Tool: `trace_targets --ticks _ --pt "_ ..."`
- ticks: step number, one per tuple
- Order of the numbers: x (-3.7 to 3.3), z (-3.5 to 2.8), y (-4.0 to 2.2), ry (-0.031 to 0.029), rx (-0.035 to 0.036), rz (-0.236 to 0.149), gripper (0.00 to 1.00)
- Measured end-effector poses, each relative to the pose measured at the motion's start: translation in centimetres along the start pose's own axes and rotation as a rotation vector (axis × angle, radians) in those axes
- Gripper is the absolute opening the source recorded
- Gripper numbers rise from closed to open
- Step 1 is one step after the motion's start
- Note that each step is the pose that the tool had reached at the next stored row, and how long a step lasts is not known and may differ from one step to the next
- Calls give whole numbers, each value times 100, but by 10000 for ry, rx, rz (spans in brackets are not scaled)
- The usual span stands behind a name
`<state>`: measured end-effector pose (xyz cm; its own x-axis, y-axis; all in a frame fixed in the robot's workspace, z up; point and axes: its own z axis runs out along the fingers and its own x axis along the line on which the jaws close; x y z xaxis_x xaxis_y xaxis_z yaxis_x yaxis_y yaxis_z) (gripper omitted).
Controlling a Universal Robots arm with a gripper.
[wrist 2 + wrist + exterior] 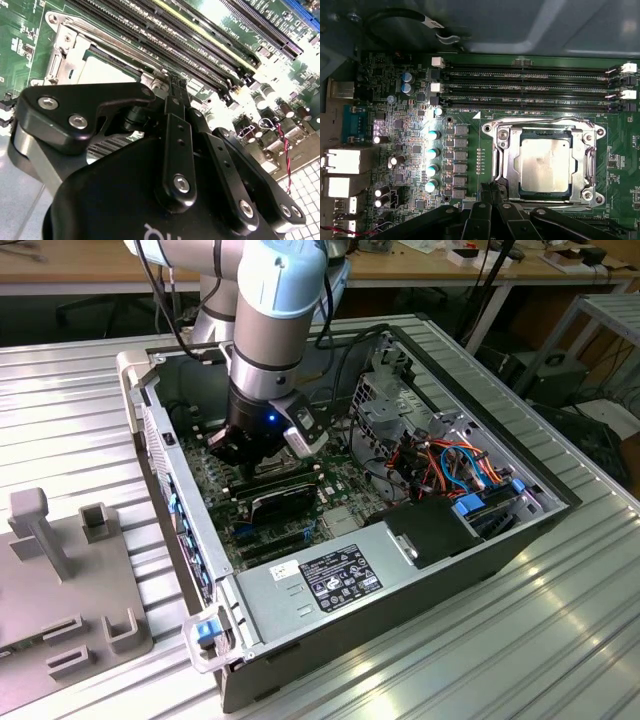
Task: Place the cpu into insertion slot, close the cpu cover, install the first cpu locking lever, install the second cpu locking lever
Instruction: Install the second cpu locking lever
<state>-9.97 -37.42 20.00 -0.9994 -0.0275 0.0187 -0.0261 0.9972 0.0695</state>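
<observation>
Cpu (543, 165) seated in insertion slot (590, 165), cpu cover (507, 162) down around it. Gripper (490, 192) fingers pinched together, empty, at socket edge. Locking lever thin, stiff, springy wire; grip at hooked end.

insertion slot (545, 162) — lower edge hidden by claw (492, 192) | cpu (102, 72) — partly hidden
</observation>
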Motion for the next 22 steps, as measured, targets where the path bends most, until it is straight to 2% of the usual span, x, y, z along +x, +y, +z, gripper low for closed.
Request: trace_targets --ticks 2,6,9,13,15,18,22 --pt "-2 0 -1 12 -13 -1 11" --pt "-1 5 -29 -3 -103 1 11" --pt "-5 2 -27 -7 -108 -2 11" --pt "-10 -43 -17 -40 -148 -8 11" --pt "-6 -77 -20 -17 -121 -6 11" --pt "-4 -107 -15 -15 -118 -4 11" --pt "-2 -204 2 -16 -119 -3 11"
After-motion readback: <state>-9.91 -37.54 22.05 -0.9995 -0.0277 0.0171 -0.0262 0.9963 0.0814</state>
